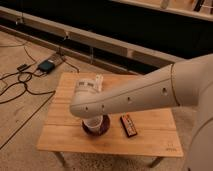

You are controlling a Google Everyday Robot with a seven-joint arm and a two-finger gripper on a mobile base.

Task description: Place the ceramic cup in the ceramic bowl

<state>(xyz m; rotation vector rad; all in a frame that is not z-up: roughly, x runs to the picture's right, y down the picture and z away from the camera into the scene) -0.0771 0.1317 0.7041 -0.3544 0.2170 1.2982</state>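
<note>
Sweeps in from the right edge as a thick cream arm (135,95), crossing most of the wooden table (155,142) and ending in a rounded housing above its front-left part. Masks a good share of the tabletop behind and beneath.

Gripper (92,117) tucked under that rounded end, pointing down, straight over the ceramic bowl (102,130). Mostly covered by the arm's bulk, so open or closed cannot be told, nor whether anything is gripped.

Ceramic cup (93,123) showing as a pale cylinder just below the housing, upright, within the rim of the dark maroon bowl. Cannot be told whether resting on the bowl's bottom or hanging just clear of it: top of the cup lost under the arm.

Just to the right of the bowl, near but apart — a flat dark rectangular bar (129,125), lying at a slight angle on the wood. Behind the arm, toward the table's far side, a long white block (98,81), its lower end cut off by the housing.

Off the table, on the floor at left, loose black cables (20,85) and a small teal box (46,65). Beyond, a long low ledge (115,47) against a dark wall.
</note>
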